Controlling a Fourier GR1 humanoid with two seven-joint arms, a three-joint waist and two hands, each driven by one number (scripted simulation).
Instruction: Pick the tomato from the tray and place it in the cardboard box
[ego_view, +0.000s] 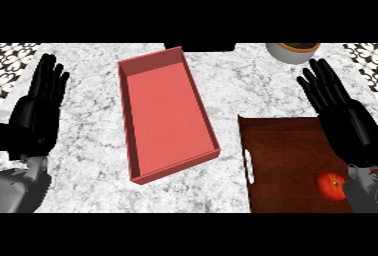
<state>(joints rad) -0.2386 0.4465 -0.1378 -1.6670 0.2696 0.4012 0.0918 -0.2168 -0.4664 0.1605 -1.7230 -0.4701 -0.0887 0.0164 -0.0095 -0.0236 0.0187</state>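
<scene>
One tomato (332, 185) is counted, at about four o'clock in the head view, on the one dark brown tray (284, 165) found at the same side. One box (167, 112), red-pink and open-topped, is seen near the centre, stretching from twelve towards seven o'clock. One pale bowl-like pot (293, 51), only partly in view, is noted at one o'clock. Two robot hands are counted: the left robot hand (38, 107) at nine o'clock and the right robot hand (339, 110) at three o'clock. One marble-patterned table (96, 150) is seen carrying all of these.
</scene>
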